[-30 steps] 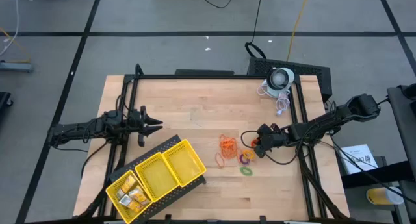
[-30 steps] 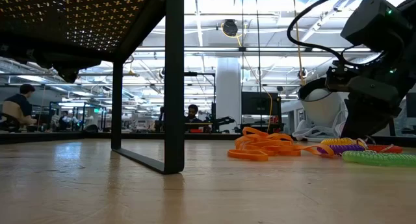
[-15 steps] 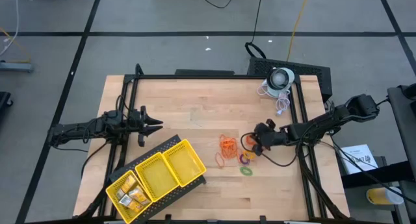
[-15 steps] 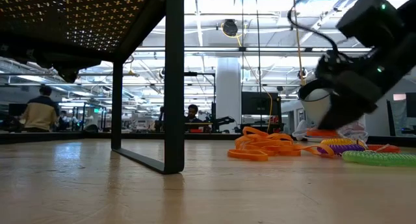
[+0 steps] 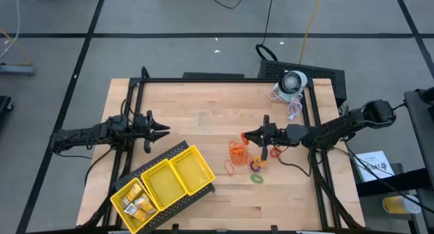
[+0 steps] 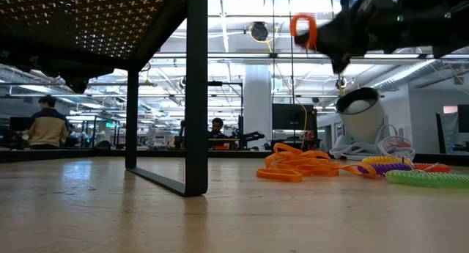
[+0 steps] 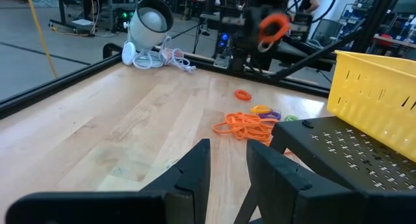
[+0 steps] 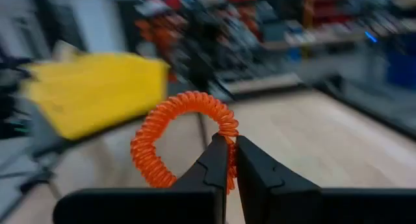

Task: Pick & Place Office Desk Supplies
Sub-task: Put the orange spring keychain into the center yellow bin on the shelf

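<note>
Now, an orange coil ring [image 8: 185, 136] pinched in my right claw [image 8: 231, 160], lifted above the table [image 5: 196, 119].

Over at the left, my left claw [image 5: 163, 131] hangs idle just behind the yellow tray [image 5: 178, 174], its fingers slightly apart on nothing; gold blocks [image 5: 135, 203] fill the tray's end compartment, their shapes hard to make out. Mid-table lie the orange rubber bands [image 5: 237, 152], with green [image 5: 257, 178] and purple [image 5: 256, 167] rings beside them. My right claw's fingers press together on the coil ring; behind it everything is blurred.
</note>
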`<state>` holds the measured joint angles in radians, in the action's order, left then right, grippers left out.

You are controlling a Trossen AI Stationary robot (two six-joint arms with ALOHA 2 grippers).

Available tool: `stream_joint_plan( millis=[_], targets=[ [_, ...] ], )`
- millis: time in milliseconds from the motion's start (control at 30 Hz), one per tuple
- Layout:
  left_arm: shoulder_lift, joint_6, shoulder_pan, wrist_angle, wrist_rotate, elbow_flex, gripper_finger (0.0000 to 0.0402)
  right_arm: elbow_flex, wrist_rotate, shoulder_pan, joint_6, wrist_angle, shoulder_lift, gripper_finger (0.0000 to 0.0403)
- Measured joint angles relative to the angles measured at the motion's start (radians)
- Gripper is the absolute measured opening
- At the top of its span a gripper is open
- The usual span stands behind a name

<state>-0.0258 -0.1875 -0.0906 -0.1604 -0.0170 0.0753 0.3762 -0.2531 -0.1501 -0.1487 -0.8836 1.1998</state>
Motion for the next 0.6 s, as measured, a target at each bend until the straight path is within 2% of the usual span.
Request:
stream_joint_plan(
  millis=[167, 600],
  targets=[
    [0.0, 0.0, 0.0, 0.0, 0.0, 0.0, 0.0106, 0.0, 0.127, 0.001, 0.062, -0.125, 0.025, 0.0008],
    [0.0, 0.0, 0.0, 0.0, 0.0, 0.0, 0.0106, 0.001, 0.125, 0.027, 0.089, -0.133, 0.059, 0.0008]
  ],
)
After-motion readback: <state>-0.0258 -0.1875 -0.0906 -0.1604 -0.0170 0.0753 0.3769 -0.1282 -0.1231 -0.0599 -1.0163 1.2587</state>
